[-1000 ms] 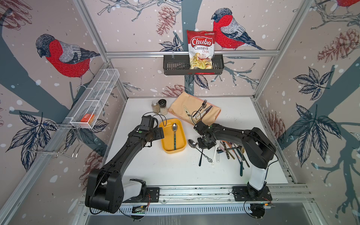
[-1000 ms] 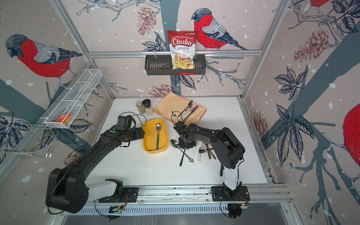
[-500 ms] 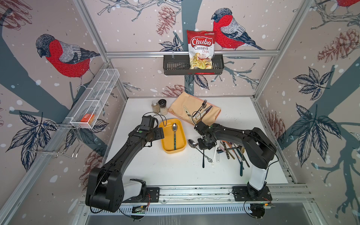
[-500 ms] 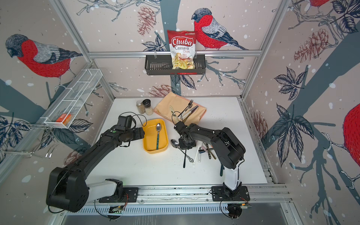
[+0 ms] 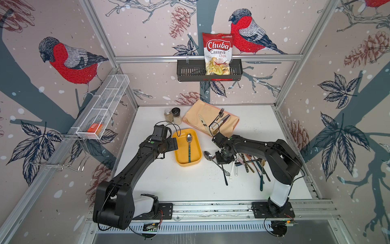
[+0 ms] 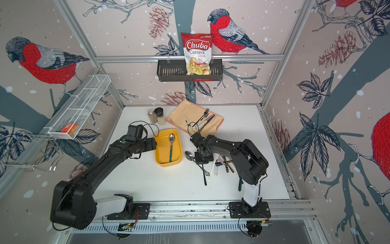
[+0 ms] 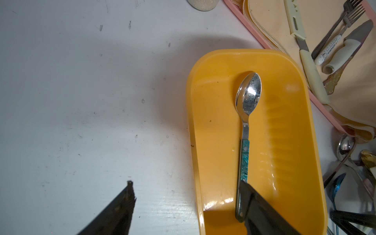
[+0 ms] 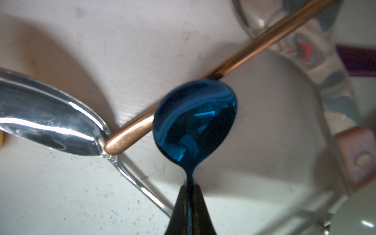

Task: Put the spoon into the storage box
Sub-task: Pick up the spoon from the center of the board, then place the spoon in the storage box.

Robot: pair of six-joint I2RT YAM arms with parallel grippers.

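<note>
Tabletop (image 5: pixel 168 186) — front edge open, blue spoon (image 8: pixel 195 118) gripped

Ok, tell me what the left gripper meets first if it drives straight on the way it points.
Probably the rim of the storage box: the left gripper straddles it, one finger over the green-handled spoon. Depth unclear.
</note>
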